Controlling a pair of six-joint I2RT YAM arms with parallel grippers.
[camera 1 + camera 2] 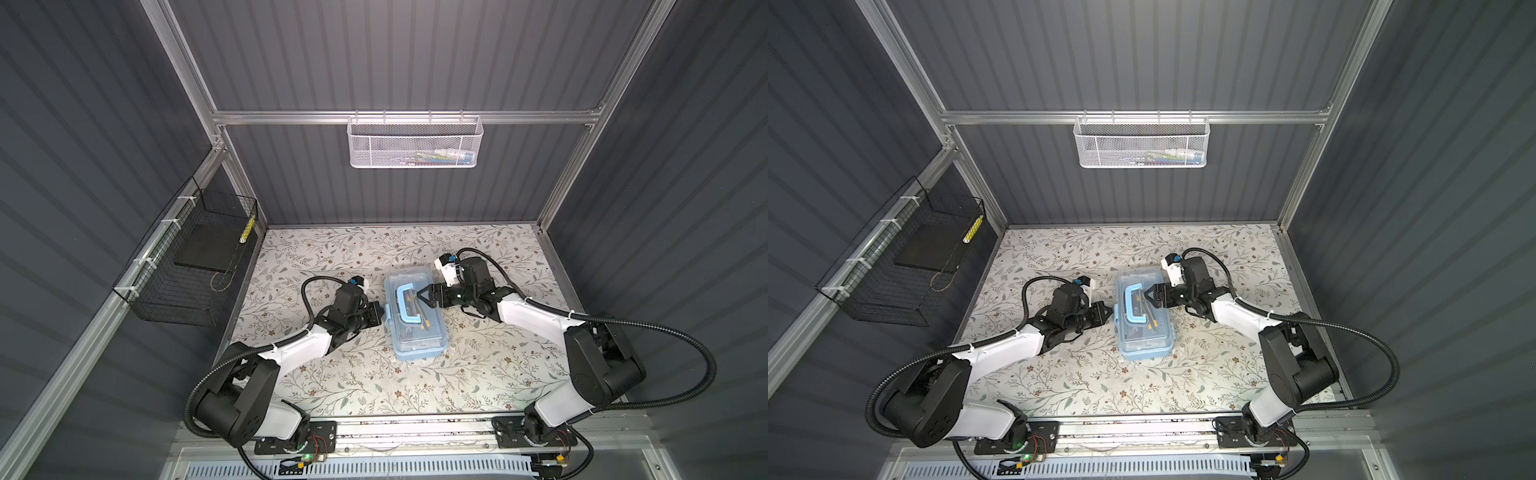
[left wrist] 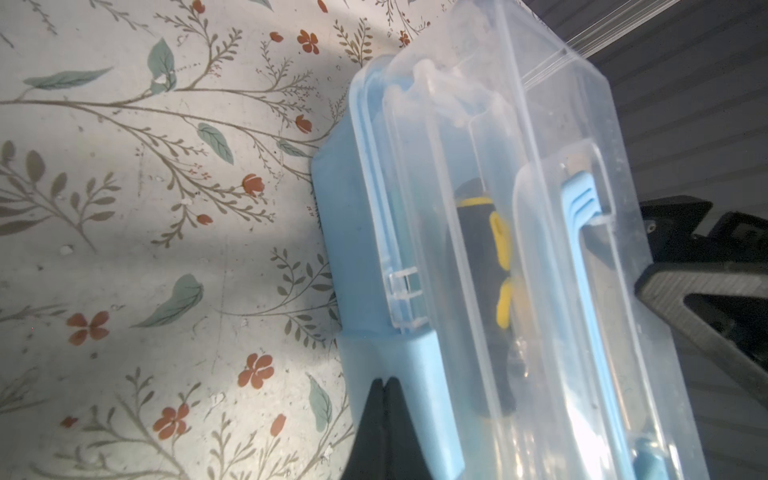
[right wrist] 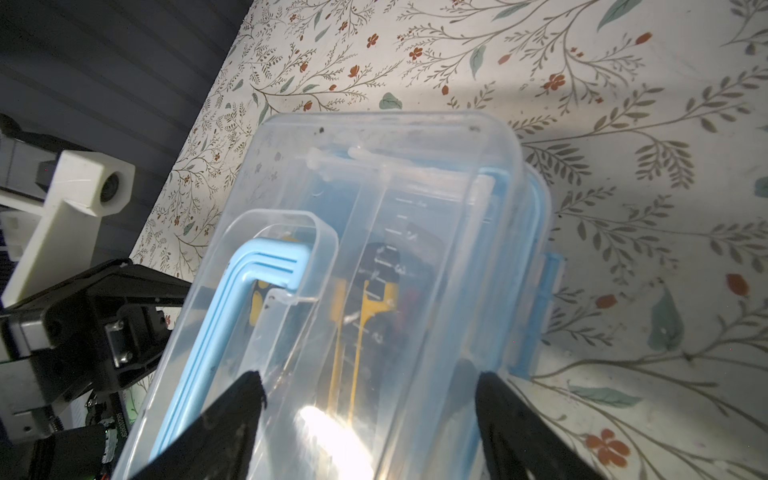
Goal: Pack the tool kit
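the tool kit (image 1: 415,318) sits lidded with tools inside; left end effector (image 2: 384,384) pinched closed at its latch (image 2: 411,374), right end effector (image 3: 370,399) spread wide over the lid; latching seems left.

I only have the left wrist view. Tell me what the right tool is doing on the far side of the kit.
Observer: The right tool is open, its fingers spread across the clear lid of the tool kit, beside the folded handle.
Operator: Check the back wall for loose items.
Observer: The white mesh basket hangs on the back rail and holds a few small items at its right end, too small to name.
Operator: Now the side wall.
Observer: The black wire basket on the left wall holds a yellow stick-like item and a dark flat slab.
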